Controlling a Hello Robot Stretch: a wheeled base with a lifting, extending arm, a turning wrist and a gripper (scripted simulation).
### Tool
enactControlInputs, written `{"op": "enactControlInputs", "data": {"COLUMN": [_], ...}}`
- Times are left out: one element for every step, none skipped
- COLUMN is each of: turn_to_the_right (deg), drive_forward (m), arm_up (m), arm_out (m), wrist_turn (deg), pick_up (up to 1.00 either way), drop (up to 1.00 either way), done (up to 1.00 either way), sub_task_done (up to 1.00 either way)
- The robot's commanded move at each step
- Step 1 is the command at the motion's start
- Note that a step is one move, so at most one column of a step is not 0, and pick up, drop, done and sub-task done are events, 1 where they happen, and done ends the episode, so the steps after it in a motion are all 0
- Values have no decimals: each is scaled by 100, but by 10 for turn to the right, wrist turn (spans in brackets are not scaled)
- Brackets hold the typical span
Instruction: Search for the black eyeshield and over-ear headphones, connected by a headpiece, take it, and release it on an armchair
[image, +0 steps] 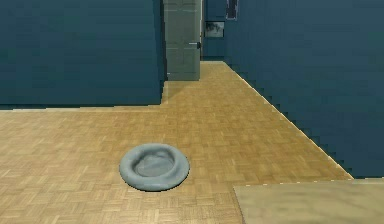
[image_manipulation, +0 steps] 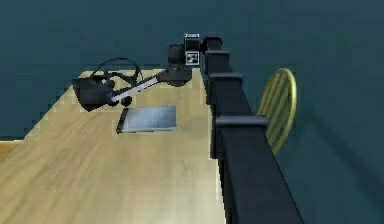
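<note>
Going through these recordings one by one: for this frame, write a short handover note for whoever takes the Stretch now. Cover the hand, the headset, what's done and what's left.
Hand: at the far end of the extended arm, fingers pointing toward the black headset. I cannot tell whether it holds anything.
Headset: lies on the wooden table near its far end, beside a flat grey slab.
Done: headset found and reached for.
Left: lift it clear, find an armchair, release it there.
Nearby: a yellow chair by the table. Ahead, a grey round cushion lies on the floor and there is a door down the passage.

Headset and flat pad on table, chair to its right
</note>
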Motion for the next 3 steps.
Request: {"op": "enactControlInputs", "data": {"turn_to_the_right": [0, 0, 0], "drive_forward": [0, 0, 0], "arm_up": [0, 0, 0], "arm_out": [0, 0, -36], "wrist_turn": [-450, -210, 0], "pick_up": [0, 0, 0], "drop": [0, 0, 0], "done": [0, 0, 0], "sub_task_done": [0, 0, 0]}}
